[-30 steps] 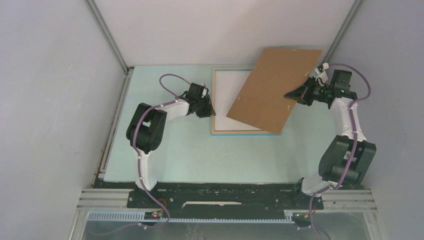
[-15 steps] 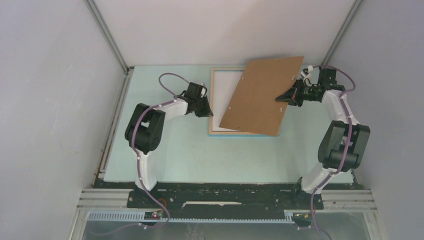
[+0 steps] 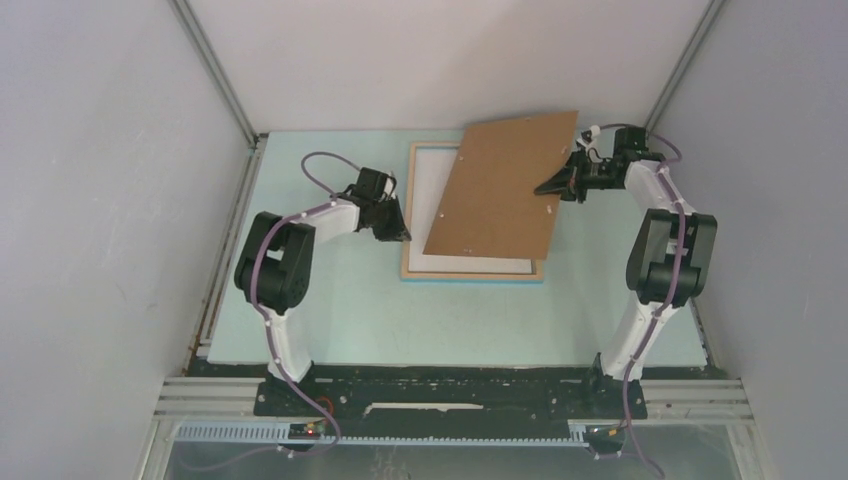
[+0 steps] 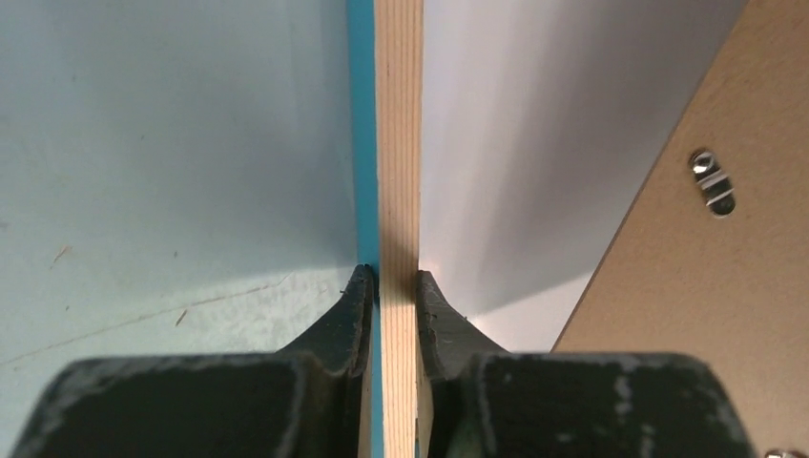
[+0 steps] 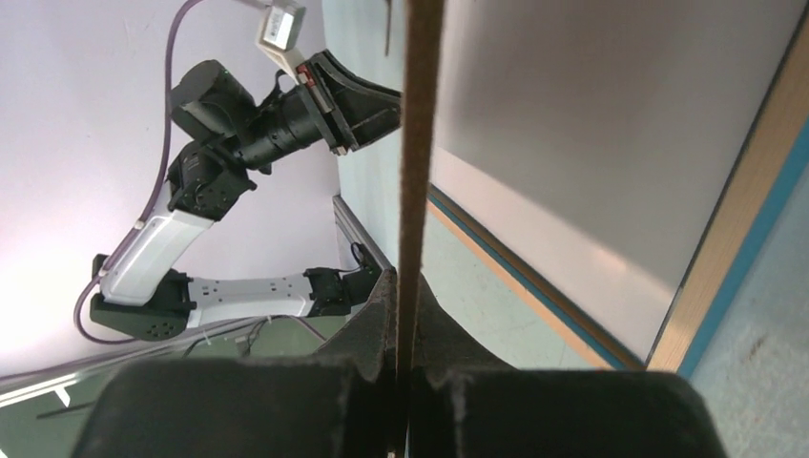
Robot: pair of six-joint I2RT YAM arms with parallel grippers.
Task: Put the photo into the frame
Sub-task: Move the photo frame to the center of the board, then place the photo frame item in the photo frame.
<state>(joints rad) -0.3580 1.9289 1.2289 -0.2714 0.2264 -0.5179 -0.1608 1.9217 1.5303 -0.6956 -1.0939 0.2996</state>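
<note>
The photo (image 3: 428, 195) lies white side up inside the frame (image 3: 470, 268), which rests wood side up in the middle of the worktop (image 3: 340, 310). The left gripper (image 3: 402, 232) is clenched on the frame's left rail. A brown backing board (image 3: 500, 190) hangs tilted over both, its right edge pinched in the right gripper (image 3: 548, 187).

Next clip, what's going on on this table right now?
The left pincer is clamped on the left rail of the frame, which lies wood side up on the table. The white sheet inside it looks like the photo, face down. The right pincer grips the brown backing board by its right edge and holds it tilted over the frame, not yet seated in it.
</note>
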